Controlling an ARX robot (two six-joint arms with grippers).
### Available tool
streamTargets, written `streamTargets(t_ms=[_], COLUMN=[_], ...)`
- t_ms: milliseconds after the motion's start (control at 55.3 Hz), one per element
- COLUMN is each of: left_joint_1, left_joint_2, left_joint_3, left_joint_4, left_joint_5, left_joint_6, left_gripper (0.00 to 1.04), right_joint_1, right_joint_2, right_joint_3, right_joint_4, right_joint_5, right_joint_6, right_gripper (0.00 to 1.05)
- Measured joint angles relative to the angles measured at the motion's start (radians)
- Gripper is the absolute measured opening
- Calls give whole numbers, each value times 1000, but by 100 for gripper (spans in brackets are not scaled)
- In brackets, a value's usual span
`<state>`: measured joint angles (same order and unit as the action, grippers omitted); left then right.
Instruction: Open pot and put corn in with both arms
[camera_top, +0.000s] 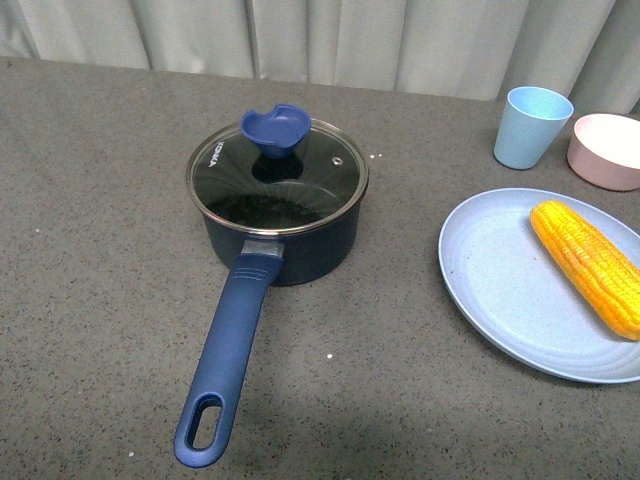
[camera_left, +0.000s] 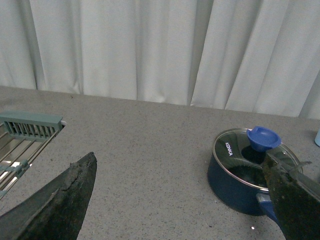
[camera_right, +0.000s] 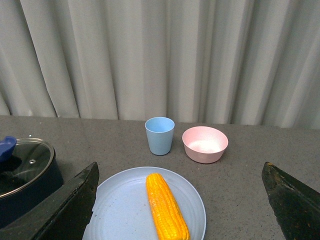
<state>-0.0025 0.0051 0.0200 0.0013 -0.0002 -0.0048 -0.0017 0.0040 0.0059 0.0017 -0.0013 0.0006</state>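
The dark navy pot (camera_top: 300, 250) stands mid-table with its glass lid (camera_top: 320, 185) on, blue knob (camera_top: 275, 130) on top, long blue handle (camera_top: 225, 365) pointing toward me. The corn (camera_top: 590, 265) lies on a light blue plate (camera_top: 490, 280) at the right. Neither arm shows in the front view. My left gripper (camera_left: 182, 200) is open and empty, the pot (camera_left: 235, 187) beside its one finger. My right gripper (camera_right: 180, 200) is open and empty, back from the corn (camera_right: 166, 207) on the plate (camera_right: 120, 210).
A light blue cup (camera_top: 532, 126) and a pink bowl (camera_top: 608, 150) stand at the back right, behind the plate. A metal rack (camera_left: 22, 137) with a teal edge shows in the left wrist view. Pale curtains hang behind the grey table.
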Motion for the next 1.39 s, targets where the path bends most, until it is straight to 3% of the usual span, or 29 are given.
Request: streamTargets(t_ms=[1393], left_joint_1=[0], left_joint_2=[0], left_joint_3=[0], left_joint_4=[0], left_joint_5=[0], left_joint_6=[0], left_gripper=[98], right_joint_1=[0], right_joint_2=[0], right_joint_3=[0], right_joint_4=[0], right_joint_5=[0], right_joint_6=[0], right_gripper=[95])
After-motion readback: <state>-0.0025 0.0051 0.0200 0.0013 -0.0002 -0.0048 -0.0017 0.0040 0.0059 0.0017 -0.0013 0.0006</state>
